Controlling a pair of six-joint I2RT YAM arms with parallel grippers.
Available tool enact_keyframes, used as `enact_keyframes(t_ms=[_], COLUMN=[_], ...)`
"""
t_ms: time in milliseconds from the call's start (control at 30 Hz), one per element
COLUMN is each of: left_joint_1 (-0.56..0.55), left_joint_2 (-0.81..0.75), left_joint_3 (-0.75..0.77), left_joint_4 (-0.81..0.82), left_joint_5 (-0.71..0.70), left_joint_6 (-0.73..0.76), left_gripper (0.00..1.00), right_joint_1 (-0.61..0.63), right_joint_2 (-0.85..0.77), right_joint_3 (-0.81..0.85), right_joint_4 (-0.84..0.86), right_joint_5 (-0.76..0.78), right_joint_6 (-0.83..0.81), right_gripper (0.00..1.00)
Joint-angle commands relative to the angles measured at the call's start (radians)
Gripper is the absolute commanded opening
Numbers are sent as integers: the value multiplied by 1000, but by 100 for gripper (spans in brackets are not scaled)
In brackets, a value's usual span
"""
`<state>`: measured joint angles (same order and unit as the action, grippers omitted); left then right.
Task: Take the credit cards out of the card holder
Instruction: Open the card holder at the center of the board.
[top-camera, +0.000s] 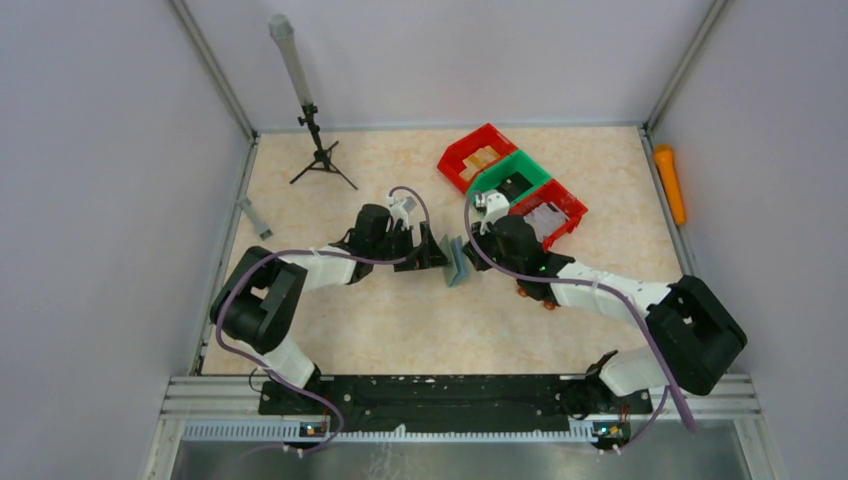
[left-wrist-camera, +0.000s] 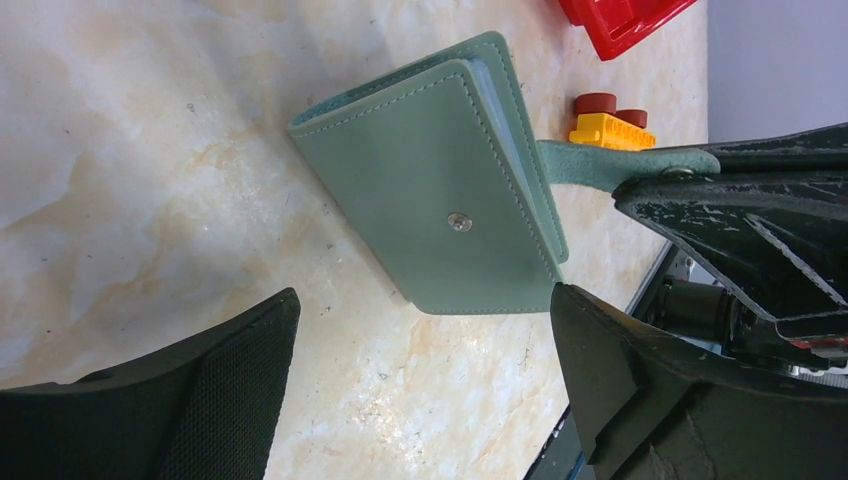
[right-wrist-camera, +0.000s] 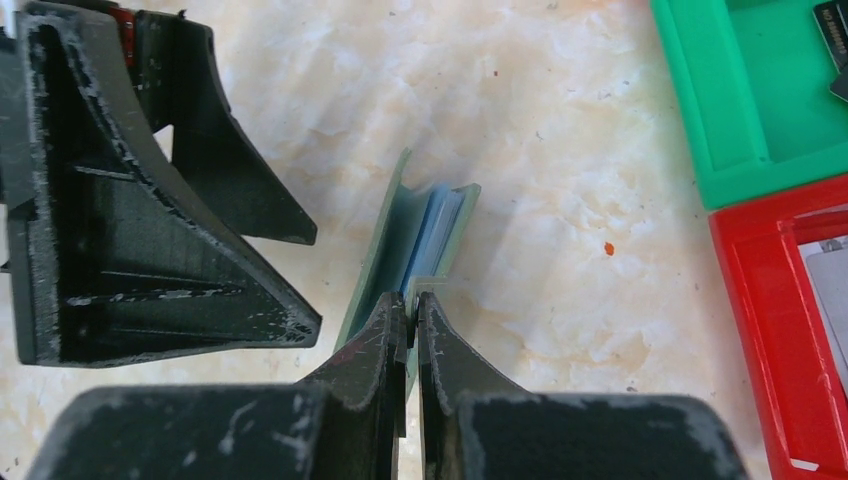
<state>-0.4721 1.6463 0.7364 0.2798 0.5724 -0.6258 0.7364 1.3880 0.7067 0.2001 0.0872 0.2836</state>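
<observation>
Right claw (right-wrist-camera: 412, 300) pinches card holder (left-wrist-camera: 440, 190) tab (left-wrist-camera: 600, 162); left claw (left-wrist-camera: 422, 300) spread; left wrist alone shows snap (left-wrist-camera: 459, 222).

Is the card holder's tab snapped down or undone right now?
Undone. The tab stretches away from the card holder, pinched in the shut right gripper, and the snap stud sits bare.
</observation>
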Motion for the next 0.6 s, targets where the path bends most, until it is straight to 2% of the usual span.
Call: enact_keyframes(t_ms=[0,200,400,467,567], left_joint_1=[4,2,1,1,1], left_joint_2=[-35,-31,-6,-1,2], left_joint_3=[-6,0,28,35,41], left_joint_4=[47,33,-26,-42,-57], left_joint_5=[18,7,-30,-40,-50], left_joint_6=[9,14,23,25,29], left_gripper=[98,98,93,86,62], right_joint_1=[-6,-6,-6,-5,-6], right_joint_2=[-51,-53,-38,-37,-36], right_joint_3=[0,-6,4,6,8], right_joint_4=[91,112,97,94,81], right_joint_5=[-59,-116,-110,-109,-78], right_joint_6=[-6,-16,-17,-17,-18], right_gripper=[0,0,0,0,0])
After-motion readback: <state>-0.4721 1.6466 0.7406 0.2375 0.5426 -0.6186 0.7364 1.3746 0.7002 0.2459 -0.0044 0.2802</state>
